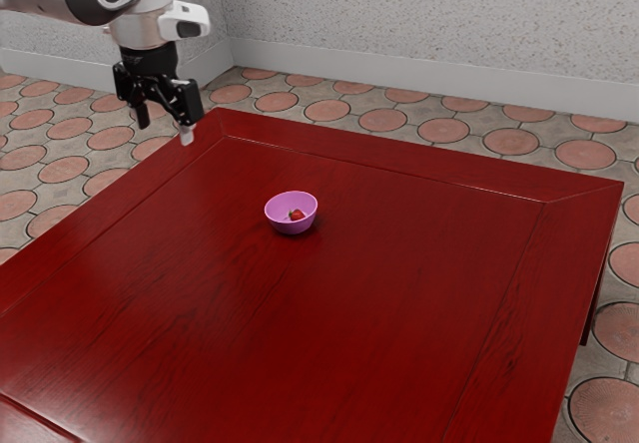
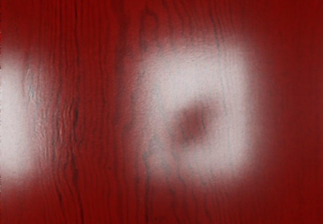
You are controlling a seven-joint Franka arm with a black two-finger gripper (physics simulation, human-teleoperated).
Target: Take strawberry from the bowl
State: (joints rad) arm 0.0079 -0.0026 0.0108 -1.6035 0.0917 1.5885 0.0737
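In the exterior view my black gripper hangs high at the upper left, its two fingers apart and nothing between them. The pink bowl stands upright on the red table, to the exterior view's right of the gripper and lower than it. Inside the bowl lies a small red strawberry, partly hidden by the bowl's near wall.
The dark red wooden table has a raised-looking border, its far edge running behind the bowl. In the wrist view, the glossy tabletop shows wood grain and white reflections. A speckled wall stands beyond the tiled floor.
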